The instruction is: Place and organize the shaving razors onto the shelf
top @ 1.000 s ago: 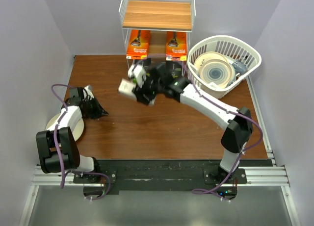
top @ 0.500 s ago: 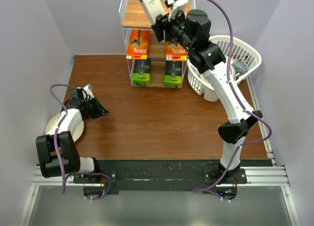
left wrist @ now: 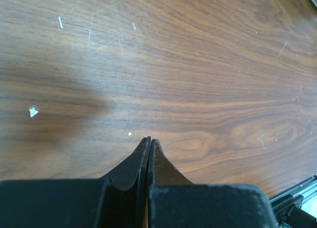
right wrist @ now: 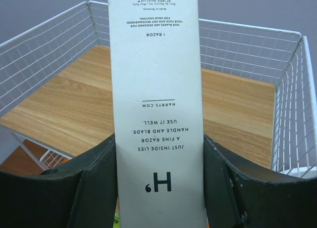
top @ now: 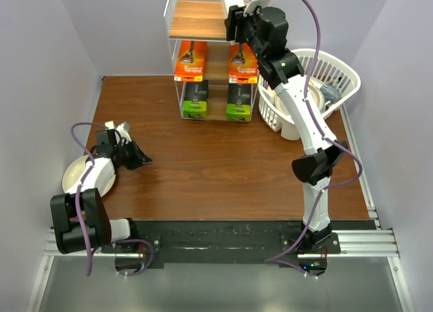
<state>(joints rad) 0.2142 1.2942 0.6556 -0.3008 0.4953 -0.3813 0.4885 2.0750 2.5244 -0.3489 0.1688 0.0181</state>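
Stretched far and high, right gripper clamps a white box over the shelf. Left gripper closed, low

The slim white box is cut off at the top and bottom edges.

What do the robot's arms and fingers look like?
Both the left arm and the right arm are white tubular links joined by chunky black joints. A thin purple cable trails loosely along the left arm, a second purple cable along the right. The left fingers are matte black, tapering to narrow tips; the right fingers are black, broad and curved.
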